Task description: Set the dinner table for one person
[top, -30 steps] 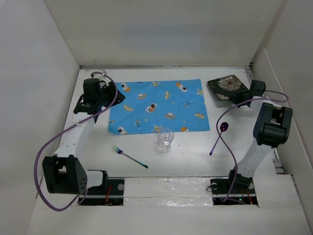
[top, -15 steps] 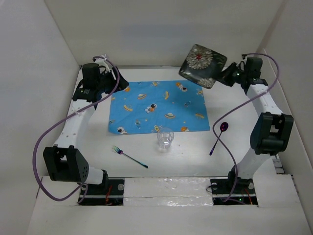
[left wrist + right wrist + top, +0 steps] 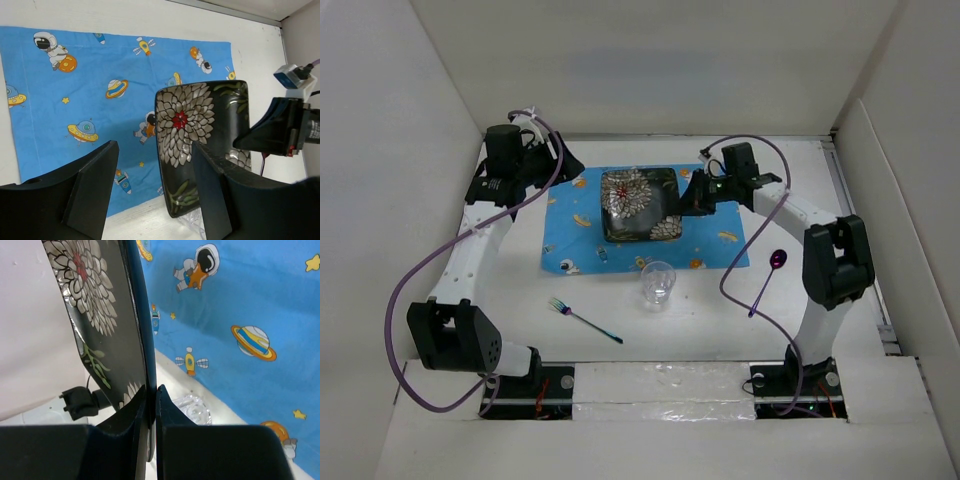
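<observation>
My right gripper [image 3: 686, 200] is shut on the right rim of a square black plate [image 3: 639, 204] with a white flower pattern, holding it over the middle of the blue space-print placemat [image 3: 715, 225]. The wrist view shows the plate's edge [image 3: 142, 335] pinched between the fingers, the plate tilted above the mat [image 3: 240, 315]. My left gripper [image 3: 560, 165] is open and empty at the mat's far left corner; its view shows the plate [image 3: 200, 135] and the mat [image 3: 100, 95] ahead. All of this is on the white dinner table [image 3: 860, 300].
A clear glass [image 3: 658, 284] stands just in front of the placemat's near edge. A fork [image 3: 584, 320] lies near left. A purple spoon [image 3: 767, 280] lies to the right. White walls enclose the table at the left, back and right.
My right gripper lifted the plate from the table's far right corner, swung it left through the air and brought it over the middle of the placemat. The left arm barely moved.
</observation>
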`<state>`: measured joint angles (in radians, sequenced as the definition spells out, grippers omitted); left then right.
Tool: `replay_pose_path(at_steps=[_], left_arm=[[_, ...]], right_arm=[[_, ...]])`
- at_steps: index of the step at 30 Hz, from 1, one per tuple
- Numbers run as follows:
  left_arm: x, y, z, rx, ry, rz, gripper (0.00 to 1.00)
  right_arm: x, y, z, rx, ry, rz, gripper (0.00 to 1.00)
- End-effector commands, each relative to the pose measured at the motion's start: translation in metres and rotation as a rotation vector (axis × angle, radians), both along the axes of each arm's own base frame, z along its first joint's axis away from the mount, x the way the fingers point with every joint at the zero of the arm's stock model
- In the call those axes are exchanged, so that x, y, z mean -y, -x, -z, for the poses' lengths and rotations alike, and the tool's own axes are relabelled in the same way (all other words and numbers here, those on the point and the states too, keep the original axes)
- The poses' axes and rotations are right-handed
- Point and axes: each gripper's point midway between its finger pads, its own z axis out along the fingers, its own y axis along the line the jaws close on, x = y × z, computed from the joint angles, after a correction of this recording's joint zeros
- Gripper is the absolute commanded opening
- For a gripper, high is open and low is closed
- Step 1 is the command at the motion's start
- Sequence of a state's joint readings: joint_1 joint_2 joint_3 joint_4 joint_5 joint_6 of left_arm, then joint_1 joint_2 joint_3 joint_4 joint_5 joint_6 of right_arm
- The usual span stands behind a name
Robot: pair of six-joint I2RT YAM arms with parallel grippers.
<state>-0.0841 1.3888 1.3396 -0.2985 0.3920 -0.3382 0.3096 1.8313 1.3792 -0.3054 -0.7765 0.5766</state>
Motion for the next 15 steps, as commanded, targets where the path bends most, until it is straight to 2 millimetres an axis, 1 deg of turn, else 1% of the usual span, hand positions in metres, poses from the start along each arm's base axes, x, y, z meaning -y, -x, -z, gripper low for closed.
replay_pose_path(at_steps=[1,2,3,5,6,7,10,11,12,13,15], left_arm=[[0.002,0.005,-0.018,0.053,0.01,0.01,0.57],[0.002,0.006,-0.018,0.054,0.01,0.012,0.57],[0.002,0.005,-0.017,0.054,0.012,0.009,0.57],[0.003,0.006,-0.013,0.045,0.014,0.016,0.57],[0.004,0.006,-0.011,0.041,0.017,0.018,0.57],[0.004,0.006,-0.011,0.041,0.017,0.018,0.57],[0.004,0.007,-0.007,0.035,0.019,0.02,0.57],[0.004,0.007,-0.006,0.034,0.018,0.019,0.57],[0.005,0.007,-0.005,0.031,0.019,0.02,0.57],[0.005,0.007,-0.004,0.029,0.018,0.02,0.57],[0.005,0.007,-0.003,0.029,0.02,0.021,0.57]], right_arm=[[-0.014,-0.027,-0.042,0.168,-0.116,-0.01,0.0],[-0.018,-0.029,-0.041,0.173,-0.119,-0.006,0.0],[-0.019,-0.031,-0.035,0.159,-0.119,0.001,0.0],[-0.021,-0.036,-0.032,0.157,-0.135,0.006,0.0],[-0.022,-0.041,-0.016,0.118,-0.119,0.012,0.0],[-0.023,-0.043,-0.021,0.131,-0.123,0.011,0.0],[-0.025,-0.051,-0.004,0.094,-0.104,0.011,0.0],[-0.025,-0.051,0.002,0.077,-0.093,0.001,0.0],[-0.03,-0.049,0.006,0.068,-0.09,-0.012,0.0],[-0.031,-0.051,0.016,0.05,-0.082,-0.013,0.0],[-0.031,-0.051,0.018,0.046,-0.081,-0.013,0.0]])
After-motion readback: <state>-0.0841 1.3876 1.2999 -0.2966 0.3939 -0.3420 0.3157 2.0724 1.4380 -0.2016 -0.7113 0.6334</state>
